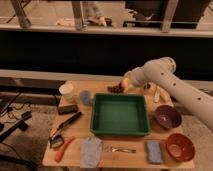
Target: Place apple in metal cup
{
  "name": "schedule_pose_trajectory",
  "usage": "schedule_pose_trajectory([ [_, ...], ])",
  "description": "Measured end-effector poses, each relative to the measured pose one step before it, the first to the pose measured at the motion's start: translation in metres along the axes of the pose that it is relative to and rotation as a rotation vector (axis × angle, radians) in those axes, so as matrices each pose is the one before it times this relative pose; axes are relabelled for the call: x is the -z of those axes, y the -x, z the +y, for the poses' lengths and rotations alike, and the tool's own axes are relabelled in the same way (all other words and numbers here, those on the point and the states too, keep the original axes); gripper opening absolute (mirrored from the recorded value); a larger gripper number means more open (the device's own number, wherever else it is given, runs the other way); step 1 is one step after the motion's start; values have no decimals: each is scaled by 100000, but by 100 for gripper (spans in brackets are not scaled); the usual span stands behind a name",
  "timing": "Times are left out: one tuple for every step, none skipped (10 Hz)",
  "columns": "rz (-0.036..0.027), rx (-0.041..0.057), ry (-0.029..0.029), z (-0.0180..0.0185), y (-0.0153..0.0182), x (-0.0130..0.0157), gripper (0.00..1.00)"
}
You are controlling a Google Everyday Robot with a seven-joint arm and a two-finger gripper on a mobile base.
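Between its fingers the gripper [125, 85] is clamping the apple [127, 80]. It is looking light, firm and slippery, likely favouring a hold across its middle.

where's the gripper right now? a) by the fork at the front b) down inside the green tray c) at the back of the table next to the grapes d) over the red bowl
c: the gripper is at the back edge of the table, right beside the dark grapes and behind the green tray, not in it.
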Motion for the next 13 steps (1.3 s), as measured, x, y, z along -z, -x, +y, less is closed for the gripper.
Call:
schedule_pose_trajectory([
  [202, -262, -114, 15, -224, 106, 32],
  [87, -99, -26, 12, -92, 24, 32],
  [-169, 279, 102, -21, 218, -94, 32],
  [-92, 116, 70, 1, 101, -54, 32],
  [70, -92, -40, 10, -82, 33, 32],
  [66, -116, -44, 7, -87, 39, 32],
  [-37, -165, -115, -56, -41, -5, 32],
  [-253, -2371, -1329, -441, -206, 54, 32],
  [198, -2234, -1298, -466, -724, 206, 32],
  [-19, -3116, -1540, -665, -1185, 388, 32],
  [-205, -4374, -1826, -913, -1824, 474, 32],
  [-54, -2861, -1220, -671, -1351, 312, 32],
  [172, -3394, -1359, -853, -1508, 270, 32],
])
